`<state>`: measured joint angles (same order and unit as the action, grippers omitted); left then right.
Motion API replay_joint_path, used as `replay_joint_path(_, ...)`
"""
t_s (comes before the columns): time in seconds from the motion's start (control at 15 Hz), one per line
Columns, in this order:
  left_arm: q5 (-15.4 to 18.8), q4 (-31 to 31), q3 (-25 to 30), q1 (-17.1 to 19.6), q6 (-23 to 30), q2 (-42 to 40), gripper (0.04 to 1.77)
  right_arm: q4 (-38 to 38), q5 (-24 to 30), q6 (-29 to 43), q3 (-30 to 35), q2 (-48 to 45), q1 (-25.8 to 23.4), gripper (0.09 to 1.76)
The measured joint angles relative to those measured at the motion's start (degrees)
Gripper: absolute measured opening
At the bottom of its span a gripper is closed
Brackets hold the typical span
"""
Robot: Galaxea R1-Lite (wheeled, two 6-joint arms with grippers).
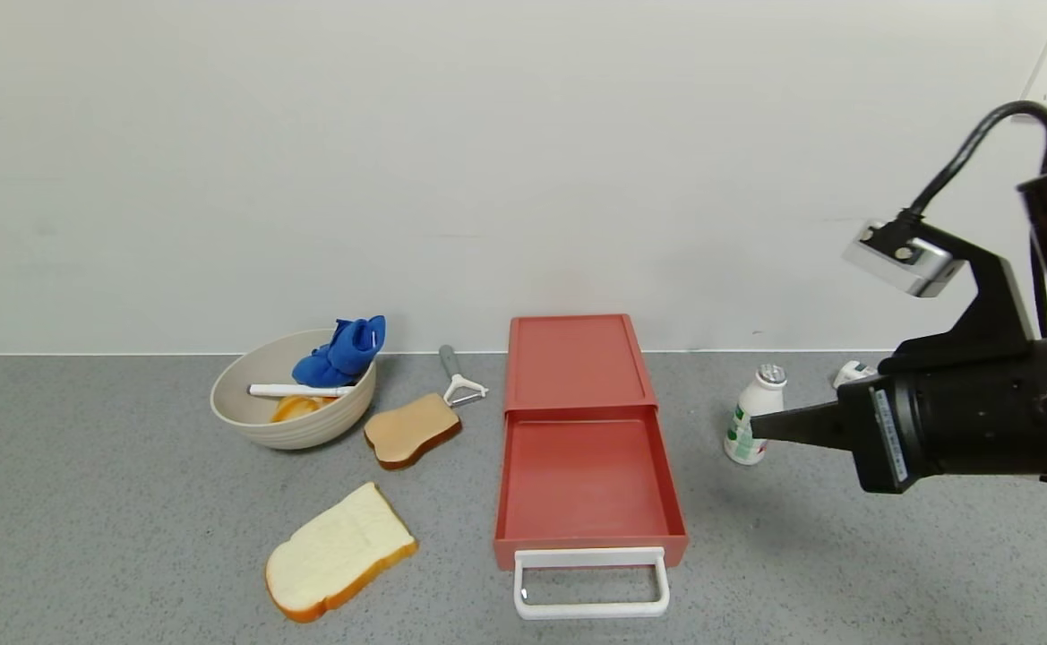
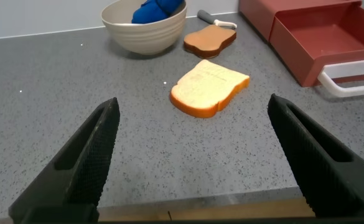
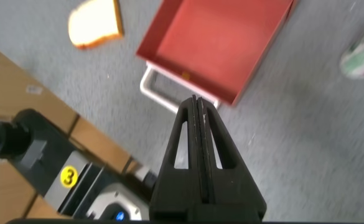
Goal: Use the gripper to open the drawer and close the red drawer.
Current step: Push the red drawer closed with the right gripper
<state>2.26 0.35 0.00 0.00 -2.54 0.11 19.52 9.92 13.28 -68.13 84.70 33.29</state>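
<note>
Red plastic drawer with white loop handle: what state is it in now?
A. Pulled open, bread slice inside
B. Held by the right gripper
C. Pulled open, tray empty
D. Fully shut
C: the red plastic drawer has its tray slid out and bare, white loop handle untouched, right gripper apart beside it.

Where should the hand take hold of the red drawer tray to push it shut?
At the white loop handle on the tray's front, coming from the near side. The drawer is pulled out toward the robot with the handle sticking out flat over the table. The right hand, fingers shut, hovers to the right near the small bottle; pressing the bar may suffice.
</note>
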Motion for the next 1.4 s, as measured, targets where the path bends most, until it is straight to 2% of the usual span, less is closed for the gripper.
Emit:
replay_joint_path(0.27,0.02,0.0,0.0,0.0,0.04,0.0,1.72,-19.44,9.89,-4.57,12.79,-5.44,-9.23,0.11)
replay_joint_path(0.47,0.02,-0.02,0.0,0.0,0.06,0.0,1.72,-27.11,16.36,-4.77,18.08,-6.62,-14.08,0.11)
replay_joint_path(1.13,0.02,0.0,0.0,0.0,0.04,0.0,1.72,-26.69,16.29,-4.29,18.19,-6.97,-14.82,0.11)
replay_joint_path(1.27,0.02,0.0,0.0,0.0,0.09,0.0,1.72,-20.99,14.52,-4.1,14.53,-6.25,-13.64,0.11)
replay_joint_path(1.4,0.0,-0.02,0.0,0.0,0.09,0.0,1.72,-13.08,8.59,-2.97,9.26,-3.97,-10.14,0.11)
